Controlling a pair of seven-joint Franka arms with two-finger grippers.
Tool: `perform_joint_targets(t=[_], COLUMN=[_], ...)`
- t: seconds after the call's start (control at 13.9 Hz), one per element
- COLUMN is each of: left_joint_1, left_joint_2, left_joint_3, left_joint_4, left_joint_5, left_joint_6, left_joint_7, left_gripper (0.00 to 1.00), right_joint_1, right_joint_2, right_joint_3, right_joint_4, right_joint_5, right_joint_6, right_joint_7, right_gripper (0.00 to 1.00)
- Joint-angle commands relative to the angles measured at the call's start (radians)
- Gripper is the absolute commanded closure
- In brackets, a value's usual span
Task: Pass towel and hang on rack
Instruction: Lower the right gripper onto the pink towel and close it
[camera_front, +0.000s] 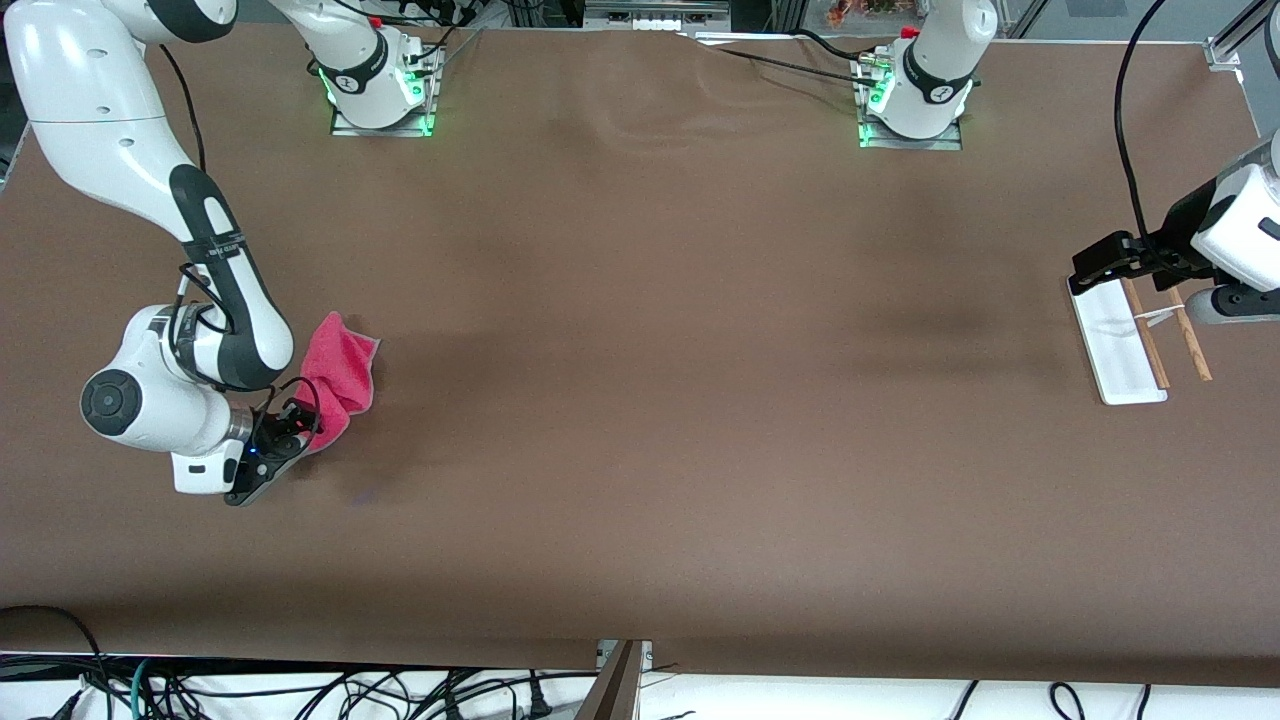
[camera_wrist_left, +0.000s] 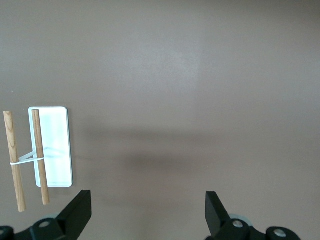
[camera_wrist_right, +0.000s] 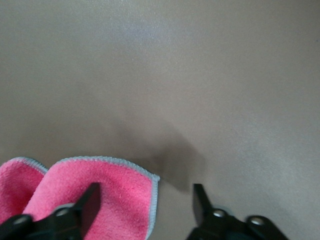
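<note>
The pink-red towel (camera_front: 341, 372) lies crumpled on the table near the right arm's end. My right gripper (camera_front: 292, 428) is down at the part of the towel nearest the front camera. In the right wrist view the towel (camera_wrist_right: 112, 187) with its grey edge lies between the fingers of the right gripper (camera_wrist_right: 145, 192), which stand apart, open, one finger (camera_wrist_right: 91, 200) over the cloth. The rack (camera_front: 1122, 345) stands at the left arm's end, with its white base and two brown rods. My left gripper (camera_front: 1102, 262) hovers open over the rack's end nearest the robot bases. The left gripper (camera_wrist_left: 147, 200) holds nothing, and the rack (camera_wrist_left: 56, 145) shows beside it.
The brown table (camera_front: 650, 350) stretches bare between towel and rack. Both robot bases (camera_front: 380, 90) stand along its edge farthest from the front camera. Cables hang below the table's front edge (camera_front: 300, 690).
</note>
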Motion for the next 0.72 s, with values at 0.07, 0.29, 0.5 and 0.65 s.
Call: perform_joint_targets(t=[0.07, 0.29, 0.5, 0.65], left_joint_1=[-0.002, -0.002, -0.002, -0.002], left_joint_2=[0.013, 0.013, 0.013, 0.013], left_joint_3=[-0.002, -0.002, -0.002, -0.002], left_joint_4=[0.034, 0.034, 0.034, 0.034], left_joint_5=[0.018, 0.018, 0.018, 0.018], left_joint_6=[-0.020, -0.020, -0.022, -0.020], left_joint_7=[0.003, 0.003, 0.003, 0.003], left_gripper=[0.00, 0.00, 0.00, 0.00], right_joint_1=[-0.006, -0.007, -0.007, -0.007], right_joint_2=[0.016, 0.018, 0.018, 0.018], right_joint_3=[0.008, 0.008, 0.008, 0.008], right_joint_4=[0.015, 0.015, 0.015, 0.013], right_joint_5=[0.017, 0.019, 0.020, 0.025], right_joint_6=[0.012, 0.012, 0.010, 0.007], right_joint_7=[-0.026, -0.026, -0.023, -0.024], right_gripper=[0.47, 0.59, 0.82, 0.98])
